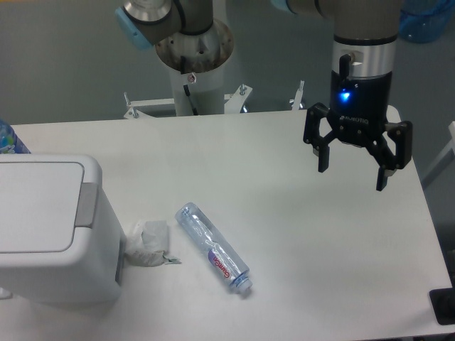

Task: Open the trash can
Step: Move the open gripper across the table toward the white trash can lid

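The trash can [50,227] is a large white box-shaped bin at the left edge of the table. Its flat lid [35,206] lies down, and a grey push tab [87,206] sits on the lid's right side. My gripper [353,179] hangs over the right part of the table, far to the right of the bin. Its black fingers are spread open with nothing between them.
A clear plastic bottle [213,246] with a blue cap lies on its side in the middle of the white table [284,234]. A crumpled white tissue [147,244] rests against the bin's right wall. The arm's base [193,53] stands behind the table's far edge.
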Controlling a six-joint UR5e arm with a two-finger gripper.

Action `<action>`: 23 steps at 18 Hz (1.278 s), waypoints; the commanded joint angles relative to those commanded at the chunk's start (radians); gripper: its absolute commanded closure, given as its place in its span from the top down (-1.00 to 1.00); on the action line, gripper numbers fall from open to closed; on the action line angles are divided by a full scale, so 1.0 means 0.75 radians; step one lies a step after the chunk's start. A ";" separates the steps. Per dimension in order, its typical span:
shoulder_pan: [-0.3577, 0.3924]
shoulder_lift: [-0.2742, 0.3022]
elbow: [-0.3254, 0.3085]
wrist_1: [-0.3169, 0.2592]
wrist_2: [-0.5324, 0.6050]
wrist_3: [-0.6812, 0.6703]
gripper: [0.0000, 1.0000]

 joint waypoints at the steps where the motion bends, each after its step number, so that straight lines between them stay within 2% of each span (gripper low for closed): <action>1: -0.004 0.000 0.000 0.000 0.002 0.000 1.00; 4: -0.012 0.008 0.000 0.000 0.002 -0.022 1.00; 10: -0.084 0.014 0.014 0.006 0.004 -0.390 1.00; 14: -0.159 0.014 0.002 0.076 -0.022 -0.525 1.00; 17: -0.229 0.008 0.008 0.096 -0.020 -0.774 1.00; 20: -0.306 0.008 -0.022 0.196 -0.020 -0.967 1.00; 23: -0.411 0.012 -0.055 0.198 -0.012 -1.112 1.00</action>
